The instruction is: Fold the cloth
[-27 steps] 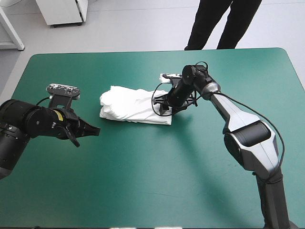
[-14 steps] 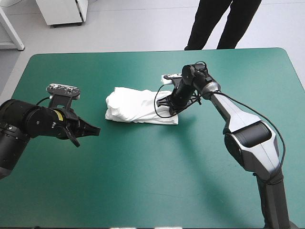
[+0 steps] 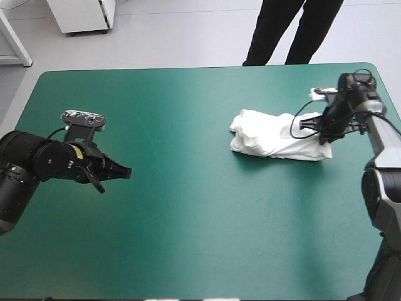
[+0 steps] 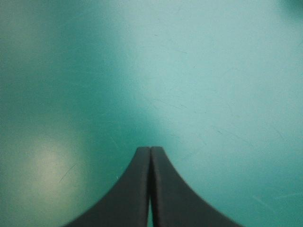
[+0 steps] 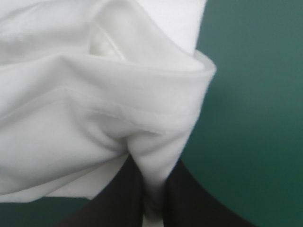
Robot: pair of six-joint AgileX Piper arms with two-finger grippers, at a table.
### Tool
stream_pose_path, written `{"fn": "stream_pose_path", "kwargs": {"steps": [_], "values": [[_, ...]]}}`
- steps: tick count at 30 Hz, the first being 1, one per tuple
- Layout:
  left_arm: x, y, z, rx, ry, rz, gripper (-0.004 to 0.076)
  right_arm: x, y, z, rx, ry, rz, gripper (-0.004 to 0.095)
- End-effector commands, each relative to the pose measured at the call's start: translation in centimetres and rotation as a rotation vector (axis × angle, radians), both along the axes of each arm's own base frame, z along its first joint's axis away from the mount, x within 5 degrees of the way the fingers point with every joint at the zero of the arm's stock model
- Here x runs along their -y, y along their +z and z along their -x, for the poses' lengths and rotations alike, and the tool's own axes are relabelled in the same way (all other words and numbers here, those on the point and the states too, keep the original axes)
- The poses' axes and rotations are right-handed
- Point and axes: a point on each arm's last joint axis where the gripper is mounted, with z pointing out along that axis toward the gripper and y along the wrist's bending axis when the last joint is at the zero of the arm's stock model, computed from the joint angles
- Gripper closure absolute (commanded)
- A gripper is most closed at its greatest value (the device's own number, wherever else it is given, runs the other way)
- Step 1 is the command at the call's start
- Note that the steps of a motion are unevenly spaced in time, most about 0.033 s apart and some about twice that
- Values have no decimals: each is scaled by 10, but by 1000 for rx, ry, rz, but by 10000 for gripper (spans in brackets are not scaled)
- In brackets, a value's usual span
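Observation:
The white T-shirt (image 3: pixel 272 139) lies as a folded bundle on the teal-green cover, toward the table's right side. My right gripper (image 3: pixel 324 133) is at the bundle's right end, shut on the T-shirt; the right wrist view shows a pinched fold of the T-shirt (image 5: pixel 109 113) running down between my right gripper (image 5: pixel 154 208). My left gripper (image 3: pixel 125 171) hovers over bare cover at the table's left, far from the T-shirt. In the left wrist view my left gripper (image 4: pixel 150 156) is shut in one pointed arch, holding nothing.
Bare teal-green cover (image 3: pixel 207 219) stretches across the middle and front of the table. The table's right edge (image 3: pixel 391 100) is close to the right gripper.
My right gripper has dragged the folded T-shirt from the table's middle to its right side. The left arm has not moved.

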Motion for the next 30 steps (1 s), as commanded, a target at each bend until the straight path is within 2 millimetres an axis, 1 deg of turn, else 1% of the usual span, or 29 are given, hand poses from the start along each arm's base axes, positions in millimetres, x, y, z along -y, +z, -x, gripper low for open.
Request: {"fn": "stream_pose_path", "kwargs": {"steps": [1, 3, 6, 10, 12, 14, 19, 21, 22, 24, 28, 29, 30], "values": [[-2, 10, 8, 11, 1, 13, 746, 44, 44, 21, 85, -78, 34, 925], [-2, 10, 8, 11, -1, 12, 746, 68, 48, 28, 95, -138, 39, 925], [-2, 10, 8, 11, 0, 13, 746, 97, 52, 37, 104, -213, 38, 924], [-2, 10, 8, 11, 0, 13, 746, 123, 53, 46, 104, -283, 42, 924], [-2, 10, 8, 11, 0, 13, 746, 128, 53, 48, 109, -294, 23, 925], [-2, 10, 7, 18, -8, 10, 746, 128, 53, 48, 117, -278, -7, 925], [-2, 10, 8, 17, -16, 5, 746, 127, 53, 48, 119, -271, -12, 924], [-2, 10, 8, 15, -16, 4, 746, 127, 53, 48, 119, -281, -14, 906], [-2, 10, 8, 14, -16, 7, 746, 128, 53, 48, 119, -305, -20, 882], [-2, 10, 8, 14, -16, 7, 746, 130, 53, 49, 119, -298, -15, 787], [-2, 10, 8, 15, -22, 4, 746, 141, 57, 56, 135, -344, -37, 516], [-2, 10, 8, 15, -22, 4, 746, 145, 62, 60, 152, -371, -54, 463], [-2, 10, 8, 15, -22, 4, 746, 148, 66, 63, 168, -388, -72, 437]]}}
